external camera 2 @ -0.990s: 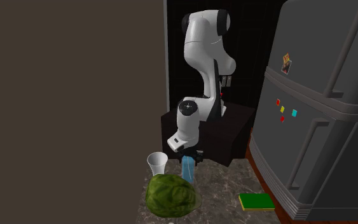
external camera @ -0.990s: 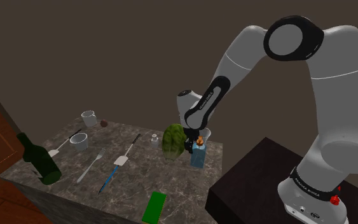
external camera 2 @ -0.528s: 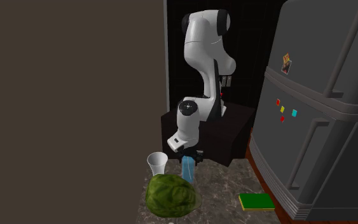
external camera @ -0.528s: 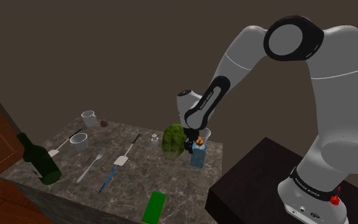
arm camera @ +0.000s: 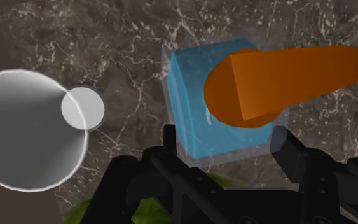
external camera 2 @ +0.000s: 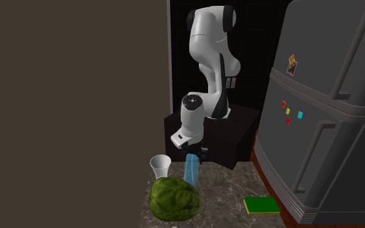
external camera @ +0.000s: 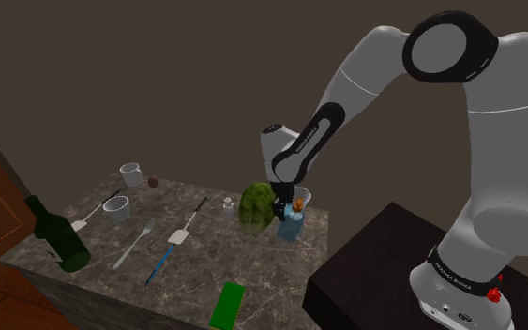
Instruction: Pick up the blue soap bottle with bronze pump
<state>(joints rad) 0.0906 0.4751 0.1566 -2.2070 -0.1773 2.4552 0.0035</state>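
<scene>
Both exterior cameras share the counter (external camera: 213,253), viewed from different sides.

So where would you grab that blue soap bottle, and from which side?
By its blue body just under the pump, coming down from above. The soap bottle is square with flat sides, good seats for the gripper, which clasps it exactly so. The cabbage and cup crowd it sideways, so the top looks like the freest way in.
</scene>
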